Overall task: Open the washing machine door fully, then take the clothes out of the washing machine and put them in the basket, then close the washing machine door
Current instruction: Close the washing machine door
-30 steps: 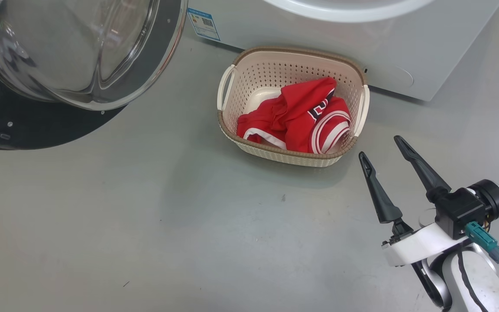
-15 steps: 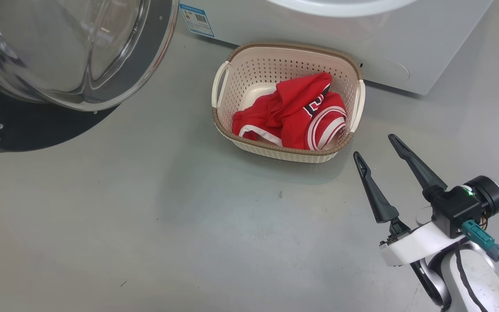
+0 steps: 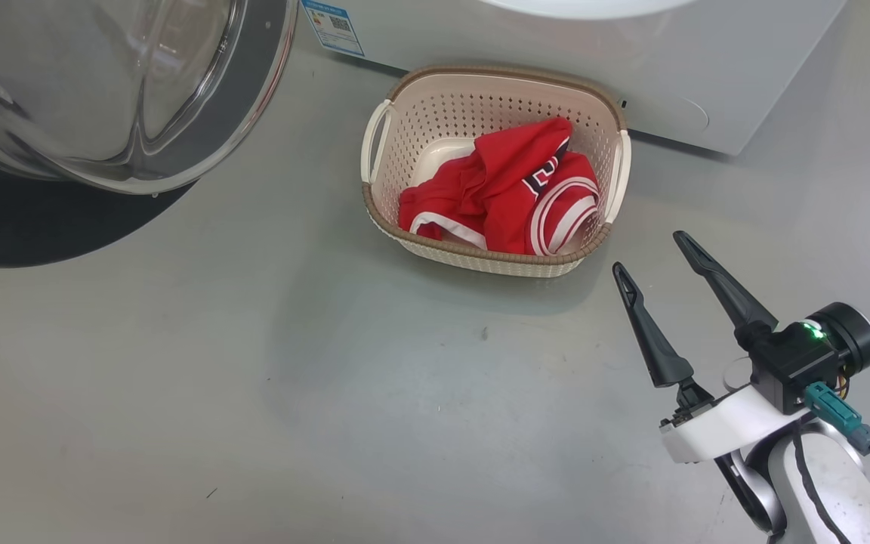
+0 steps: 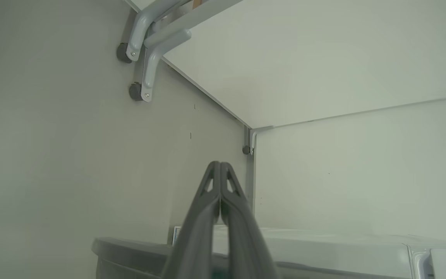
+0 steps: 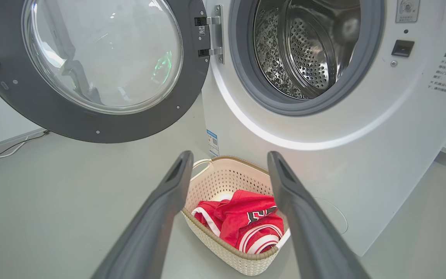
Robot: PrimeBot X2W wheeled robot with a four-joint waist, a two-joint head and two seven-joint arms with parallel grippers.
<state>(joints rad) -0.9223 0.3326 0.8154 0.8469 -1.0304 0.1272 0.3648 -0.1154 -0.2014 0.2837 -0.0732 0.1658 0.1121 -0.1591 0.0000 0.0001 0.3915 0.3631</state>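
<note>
Drum of the washing machine: I see bare perforated steel and no garment in the part on view. The washing machine door stands swung wide on its hinge, at ten o'clock in the head view. Its glass bowl faces outward, and the opening is left unobstructed.

The basket sits on the floor at twelve o'clock in the head view. Its far rim is just beside the machine's front, below the opening. I judge it is parked there to keep the carry from drum to basket short. The clothes lie bunched inside it, red with white trim, with the striped edging toward the basket's four o'clock. Nothing hangs over the rim.

Right gripper: at four o'clock, fingers spread wide and empty, near the basket's corner but apart from it.

Left gripper: fingers pressed together with nothing between them, pointing at pale panels.

Judgement: unloading appears complete and only the door is left to close. The door's free edge lies toward nine o'clock, on the robot's left, so the left arm looks better placed to push it.
</note>
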